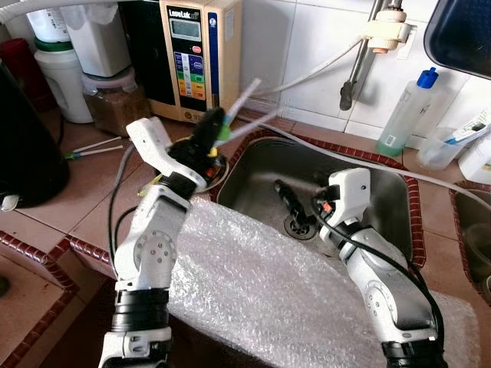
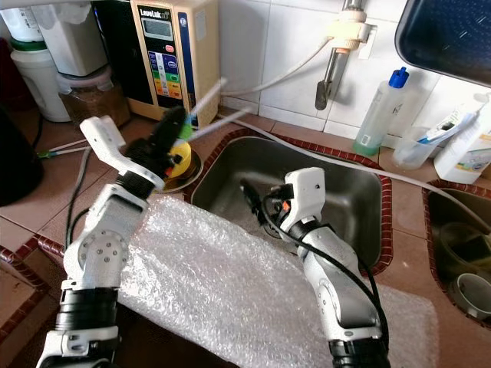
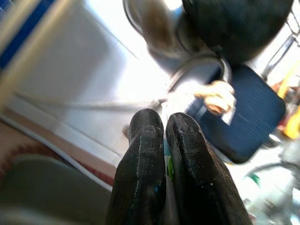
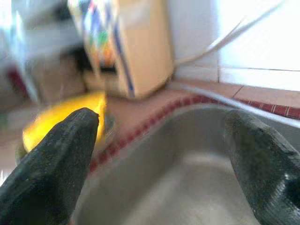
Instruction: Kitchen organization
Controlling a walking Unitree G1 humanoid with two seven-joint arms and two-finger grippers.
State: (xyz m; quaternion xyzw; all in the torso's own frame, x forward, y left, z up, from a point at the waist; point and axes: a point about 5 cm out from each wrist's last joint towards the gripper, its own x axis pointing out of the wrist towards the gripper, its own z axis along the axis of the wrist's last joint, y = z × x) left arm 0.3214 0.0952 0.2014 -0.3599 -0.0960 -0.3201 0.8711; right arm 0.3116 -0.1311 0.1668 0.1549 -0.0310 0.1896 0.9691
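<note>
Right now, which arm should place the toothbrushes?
Left. Its gripper is already shut on the toothbrushes, raised beside the sink. The right gripper hangs open and empty over the basin.

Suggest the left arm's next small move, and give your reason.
Probably carry the straws slowly toward a resting spot on the counter. The left claw is shut on them, raised beside the sink, and they are blurred. The right claw hangs open over the sink.
</note>
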